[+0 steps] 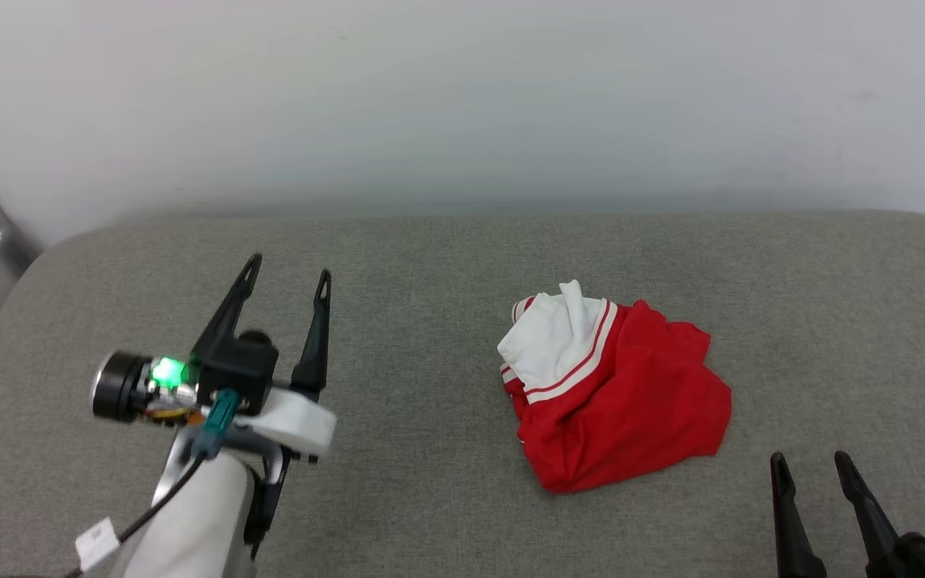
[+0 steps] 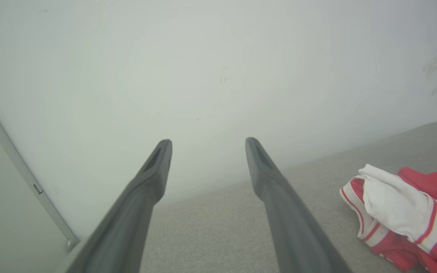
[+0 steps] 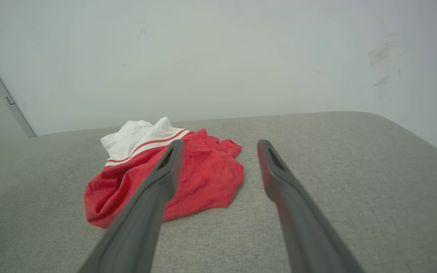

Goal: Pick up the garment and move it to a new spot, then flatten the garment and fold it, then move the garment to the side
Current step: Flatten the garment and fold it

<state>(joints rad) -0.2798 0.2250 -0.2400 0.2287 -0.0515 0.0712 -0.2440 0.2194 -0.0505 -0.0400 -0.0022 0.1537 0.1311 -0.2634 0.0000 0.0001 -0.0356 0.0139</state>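
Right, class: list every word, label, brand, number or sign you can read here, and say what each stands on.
None can be read.
The white tag at the lower left of the head view is too small to tell whether it bears text.
The garment shows stripes but no print.
The wall bears only faint scuffs.

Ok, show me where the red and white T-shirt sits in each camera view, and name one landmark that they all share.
Head view: the garment lies crumpled right of centre.
Left wrist view: the garment is in the lower right corner, cut off by the edge of the picture.
Right wrist view: the garment is left of centre, at mid-height.
Shared landmark: the far edge of the grey cushion, where it meets the white wall.
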